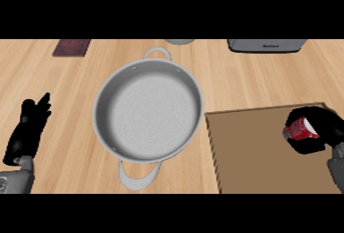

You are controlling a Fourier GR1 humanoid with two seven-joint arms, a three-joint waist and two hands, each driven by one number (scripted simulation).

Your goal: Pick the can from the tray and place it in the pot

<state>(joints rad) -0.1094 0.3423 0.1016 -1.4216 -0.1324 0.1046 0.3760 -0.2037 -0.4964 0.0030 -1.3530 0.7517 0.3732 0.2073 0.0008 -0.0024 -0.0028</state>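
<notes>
**Red can held in the right hand above the tray, pot to its left**

A red can [300, 129] with a white rim sits inside the robot's right hand [321, 129], tilted so that its top faces up and to the right. The black fingers and thumb of that hand curl round the can and cover much of it, so only the red side and the pale rim show. Hand and can are over the right part of a flat brown tray [255, 150], close to its far right corner; whether the can touches the tray surface cannot be told from this view.

To the left of the right hand, just beside the tray's left edge, stands a wide, shallow grey metal pot [149, 110] with a loop handle at its far side and another at its near side. Nothing lies inside it.

Farther left again, on the other side of the pot, the left hand [28, 132] rests near the left edge of the view. Its fingers are straight and point away from the robot, and it holds nothing.

All of this is on a light wooden counter [262, 77]. Beyond the right hand, at the far edge, is a grey appliance [266, 45]. Left of that, beyond the pot, is part of a pale round object [180, 41], and at the far left lies a dark reddish rectangular object [72, 47].
</notes>
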